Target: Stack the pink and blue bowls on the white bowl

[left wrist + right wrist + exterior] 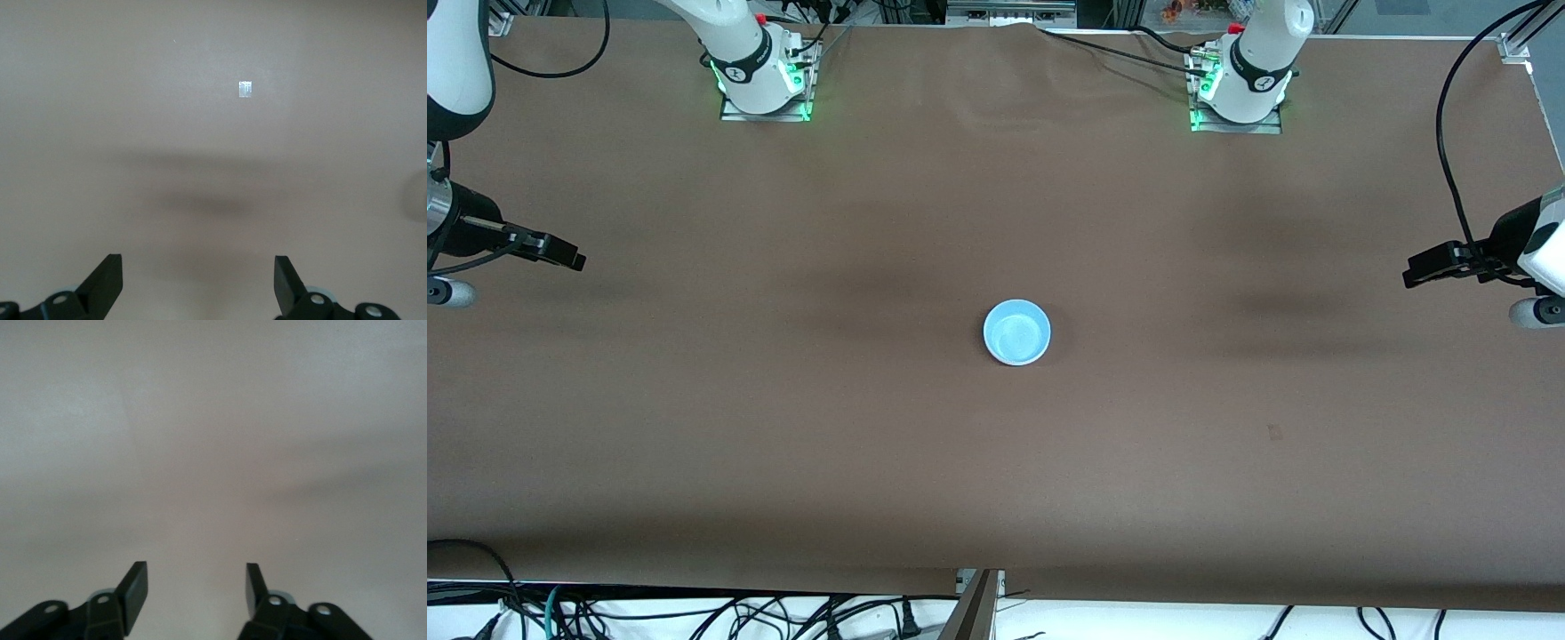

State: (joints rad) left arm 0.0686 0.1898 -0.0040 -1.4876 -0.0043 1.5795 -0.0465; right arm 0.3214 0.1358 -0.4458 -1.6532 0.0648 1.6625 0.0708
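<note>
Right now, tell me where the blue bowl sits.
In the front view the blue bowl sits upright near the middle of the brown table, about midway between the two arms' ends; nothing else stands near it.

The front camera hangs high across from the two arm bases and looks steeply down on the whole brown table [996,498]. Each wrist camera sits just above its own fingers, gazing down at a close patch of bare cloth. The left wrist view catches a small pale tag [245,89], a mark the front view shows too [1274,432]
</note>
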